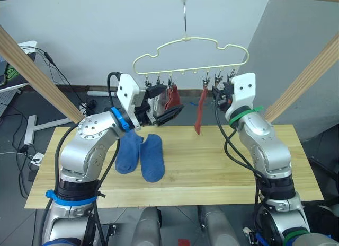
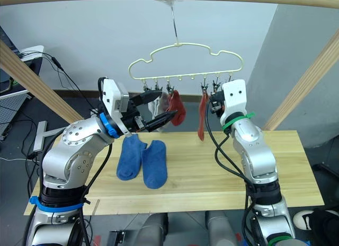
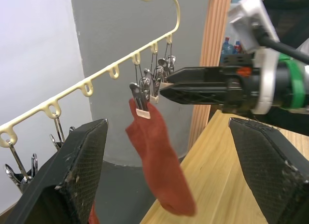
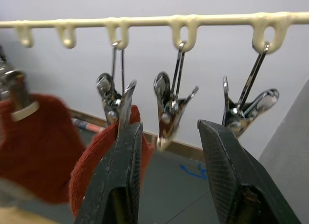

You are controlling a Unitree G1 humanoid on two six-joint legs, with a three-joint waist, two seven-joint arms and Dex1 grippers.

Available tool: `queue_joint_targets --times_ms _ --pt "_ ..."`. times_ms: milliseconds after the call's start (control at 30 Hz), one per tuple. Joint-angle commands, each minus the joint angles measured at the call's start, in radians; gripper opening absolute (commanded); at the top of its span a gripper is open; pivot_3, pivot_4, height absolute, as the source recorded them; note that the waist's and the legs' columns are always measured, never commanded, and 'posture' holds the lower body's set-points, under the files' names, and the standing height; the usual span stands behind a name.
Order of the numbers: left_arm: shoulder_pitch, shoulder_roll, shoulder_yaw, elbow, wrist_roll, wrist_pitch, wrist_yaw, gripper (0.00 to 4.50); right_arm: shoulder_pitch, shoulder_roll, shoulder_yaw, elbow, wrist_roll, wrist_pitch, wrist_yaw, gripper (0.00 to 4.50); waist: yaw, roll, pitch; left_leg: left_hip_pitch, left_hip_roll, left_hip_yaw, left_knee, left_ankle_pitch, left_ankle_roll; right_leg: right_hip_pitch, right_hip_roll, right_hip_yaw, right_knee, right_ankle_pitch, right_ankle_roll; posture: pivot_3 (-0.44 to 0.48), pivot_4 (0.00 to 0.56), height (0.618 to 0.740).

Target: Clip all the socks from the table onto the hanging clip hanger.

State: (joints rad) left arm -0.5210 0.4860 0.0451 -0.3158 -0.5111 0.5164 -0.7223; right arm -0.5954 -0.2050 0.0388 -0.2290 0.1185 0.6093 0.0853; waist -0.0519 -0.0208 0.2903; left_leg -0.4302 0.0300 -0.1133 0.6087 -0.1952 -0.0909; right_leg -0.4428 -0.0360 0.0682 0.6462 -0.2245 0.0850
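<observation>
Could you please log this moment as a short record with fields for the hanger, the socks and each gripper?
clip hanger: hangs by its hook from the wooden pole above the table
socks clipped: two red socks, one light grey sock
socks on table: two blue socks, side by side
left gripper: open, raised beside the clipped socks
right gripper: open, fingers on either side of an empty clip

Our two head eyes look down over the light plank table (image 1: 212,166); both wrist cameras sit close under the pale yellow cloud-shaped wire hanger (image 4: 154,21).
</observation>
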Motion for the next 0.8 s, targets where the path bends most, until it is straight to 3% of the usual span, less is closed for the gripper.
queue_joint_targets --times_ms 33,800 --pt "-0.022 0.001 0.012 -0.046 -0.017 -0.005 0.009 4.17 -0.036 0.016 -0.021 0.02 -0.017 -0.048 -0.015 1.88 0.0 0.0 0.0 0.0 0.0 0.0 0.0 0.0 0.0 0.0 0.0 0.0 0.0 0.0 0.0 0.062 0.285 0.74" --pt "-0.058 -0.013 0.012 -0.031 -0.013 -0.018 0.031 4.17 -0.123 0.093 -0.019 0.136 -0.032 -0.13 0.006 1.88 0.003 0.0 0.0 0.0 0.0 0.0 0.0 0.0 0.0 0.0 0.0 0.0 0.001 0.001 -0.001 0.077 0.294 0.74"
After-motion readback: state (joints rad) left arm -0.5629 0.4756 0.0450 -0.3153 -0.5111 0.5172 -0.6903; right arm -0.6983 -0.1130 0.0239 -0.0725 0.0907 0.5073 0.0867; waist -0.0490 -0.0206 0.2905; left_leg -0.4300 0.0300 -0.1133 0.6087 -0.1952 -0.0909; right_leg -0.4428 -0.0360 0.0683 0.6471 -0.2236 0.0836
